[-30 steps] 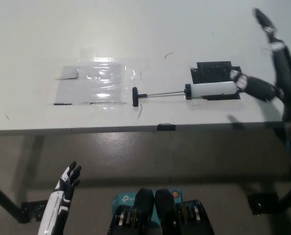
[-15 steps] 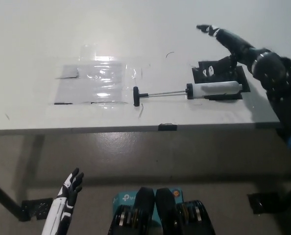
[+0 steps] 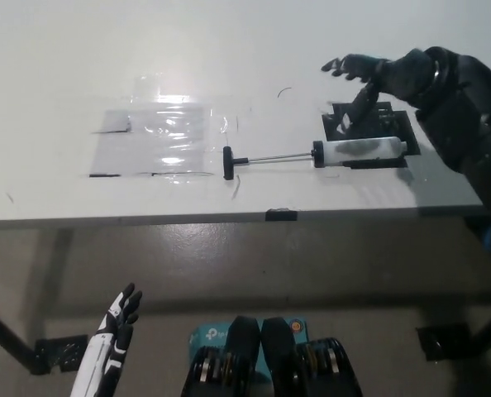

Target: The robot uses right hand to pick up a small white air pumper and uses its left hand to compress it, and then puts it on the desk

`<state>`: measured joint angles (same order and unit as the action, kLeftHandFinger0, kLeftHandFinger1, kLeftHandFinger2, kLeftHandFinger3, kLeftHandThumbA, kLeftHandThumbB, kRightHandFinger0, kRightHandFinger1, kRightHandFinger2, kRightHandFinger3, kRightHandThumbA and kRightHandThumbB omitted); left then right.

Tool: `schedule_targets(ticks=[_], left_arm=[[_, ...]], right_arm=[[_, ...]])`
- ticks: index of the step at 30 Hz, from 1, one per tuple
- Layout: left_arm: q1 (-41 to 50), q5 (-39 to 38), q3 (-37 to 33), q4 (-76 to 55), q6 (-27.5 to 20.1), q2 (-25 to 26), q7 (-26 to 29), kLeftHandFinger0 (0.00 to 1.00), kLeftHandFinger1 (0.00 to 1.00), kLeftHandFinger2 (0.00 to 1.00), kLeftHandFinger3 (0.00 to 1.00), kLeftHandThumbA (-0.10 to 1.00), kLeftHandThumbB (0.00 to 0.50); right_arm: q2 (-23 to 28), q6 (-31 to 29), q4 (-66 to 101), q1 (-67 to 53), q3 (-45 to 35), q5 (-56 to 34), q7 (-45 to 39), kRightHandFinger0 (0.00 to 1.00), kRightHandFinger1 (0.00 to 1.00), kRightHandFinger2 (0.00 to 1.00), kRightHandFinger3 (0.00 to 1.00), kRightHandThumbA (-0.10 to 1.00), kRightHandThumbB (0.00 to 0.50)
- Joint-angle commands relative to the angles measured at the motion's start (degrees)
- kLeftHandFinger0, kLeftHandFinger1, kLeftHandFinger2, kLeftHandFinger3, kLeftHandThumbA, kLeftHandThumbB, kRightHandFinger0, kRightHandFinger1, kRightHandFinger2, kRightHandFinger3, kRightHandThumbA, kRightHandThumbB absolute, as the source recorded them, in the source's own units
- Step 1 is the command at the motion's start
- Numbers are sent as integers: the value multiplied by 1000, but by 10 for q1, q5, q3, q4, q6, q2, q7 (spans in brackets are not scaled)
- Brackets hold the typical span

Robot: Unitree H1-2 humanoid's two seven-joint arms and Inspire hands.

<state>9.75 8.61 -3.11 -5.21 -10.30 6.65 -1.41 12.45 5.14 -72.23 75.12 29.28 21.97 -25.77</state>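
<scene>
**Operator:** Where is the pump, and is anything holding it?

**Observer:** You have the small white cylindrical air pumper (image 3: 359, 151) lying on its side on the pale grey desk (image 3: 64, 66), toward the right. Its thin metal rod is drawn out to the left and ends in a black T-handle. The barrel rests partly on a flat black square pad (image 3: 368, 132), and the pad carries nothing else that you can see. Nothing grips the pump.

**Operator:** And the hands?

**Observer:** Your black right hand (image 3: 363, 73) hovers above the pad and the barrel, fingers spread and empty, with no contact that you can confirm. Its shadow darkens part of the pad, so you cannot read the pad's far edge well. The black arm is cut off at the right border. Your white left hand (image 3: 120, 313) sits low at the lower left, below the desk edge, fingers apart, holding nothing.

**Operator:** Anything else nearby?

**Observer:** You see a clear, shiny plastic sheet (image 3: 159, 139) taped flat left of the handle, and a small black tab (image 3: 281, 214) on the front edge. Neither blocks the pump.
</scene>
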Motion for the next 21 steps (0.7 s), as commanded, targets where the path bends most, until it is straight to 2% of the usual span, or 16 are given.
schedule_targets(ticks=[1,5,8,9,13,15,21], left_arm=[[0,-5,3,-8,-21,8,-4,1000,1000,1000,1000,1000,44],[1,-8,6,-10,-16,8,-1,1000,1000,1000,1000,1000,48],[0,-13,8,-10,-10,11,-4,1000,1000,1000,1000,1000,39],[0,-15,9,-10,-9,10,-4,1000,1000,1000,1000,1000,37],[-3,-18,11,-10,-8,10,-3,1000,1000,1000,1000,1000,33],[-2,-18,11,-11,-8,11,-5,1000,1000,1000,1000,1000,29],[-11,-26,14,-10,-5,14,-7,1000,1000,1000,1000,1000,35]], right_arm=[[-6,-13,-16,39,-14,-3,-12,1000,1000,1000,1000,923,403],[-15,-11,-22,35,-13,3,-3,1000,1000,1000,1000,929,417],[-20,-23,-27,33,3,19,0,1000,1000,1000,1000,1000,443],[-21,-28,-27,32,6,22,-5,1000,1000,1000,1000,1000,424],[-26,-23,-35,32,15,34,4,1000,1000,1000,1000,1000,432],[-28,-18,-40,30,27,47,16,1000,1000,1000,1000,1000,459],[-21,-23,-49,33,29,50,15,1000,1000,1000,1000,961,422]])
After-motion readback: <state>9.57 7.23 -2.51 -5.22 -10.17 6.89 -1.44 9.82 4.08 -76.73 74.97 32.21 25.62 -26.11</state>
